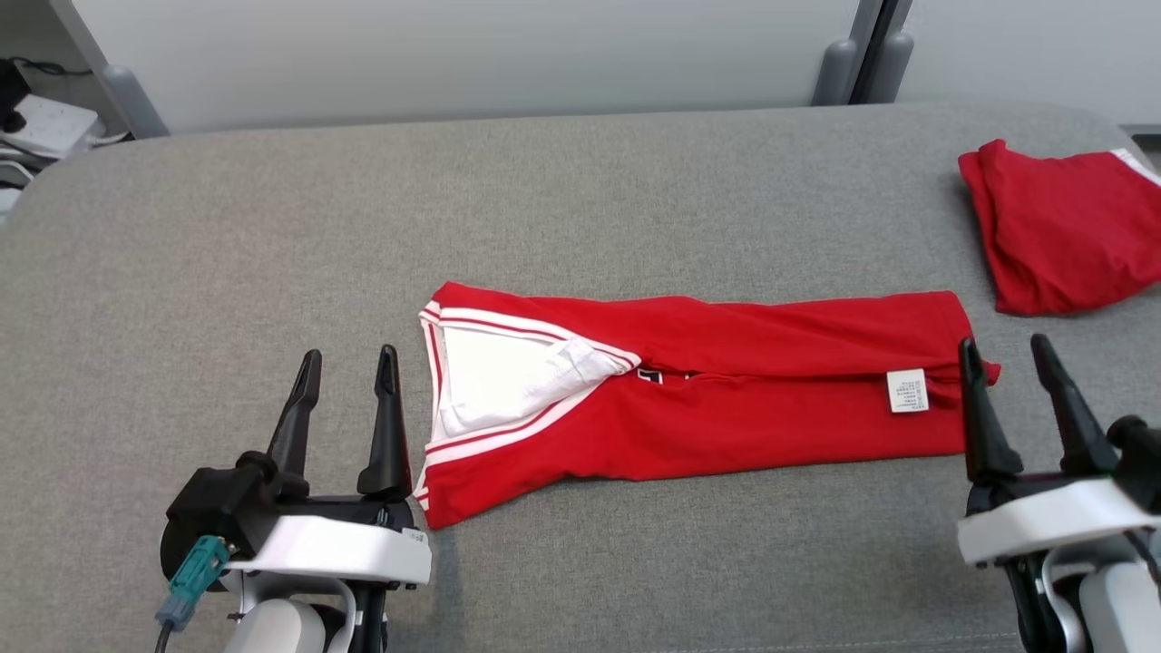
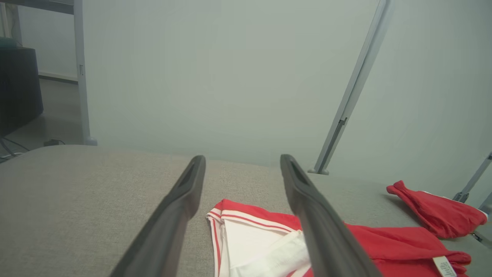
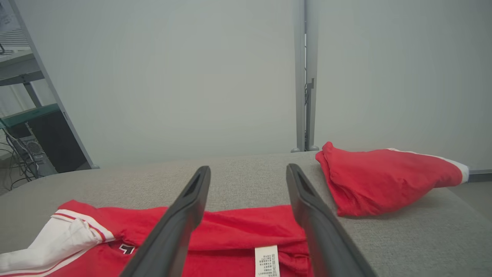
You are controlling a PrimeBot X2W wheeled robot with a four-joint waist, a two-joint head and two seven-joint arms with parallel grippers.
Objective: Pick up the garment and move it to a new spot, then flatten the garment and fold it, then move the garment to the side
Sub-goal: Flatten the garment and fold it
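- Centre of the head view: red garment (image 1: 707, 399), lying as a long narrow band across the grey padded surface (image 1: 272, 236). A white-striped opening (image 1: 508, 381) is at its left end and a white care label (image 1: 908, 390) near its right end. Judged: the long sides are already folded in, so the band lies flat and ready for a crosswise fold.
- Lower left of the head view: left gripper (image 1: 350, 354), fingers spread with nothing between them. Its tips are just beside the striped end and apart from the cloth. Judged: posted there to take that end.
- Lower right of the head view: right gripper (image 1: 1003, 343), fingers likewise spread and empty. The inner finger overlaps the hem corner in the picture, but is above the cloth and does not touch it. Judged: a mirror station at the opposite end, so both ends can be lifted together.
- Upper right of the head view: second red garment (image 1: 1061, 231), a loosely folded pile just beyond the band's right end. Judged: a piece set aside, marking where finished items go.
- Remaining, by judgement: the final fold, then the shift to the side.
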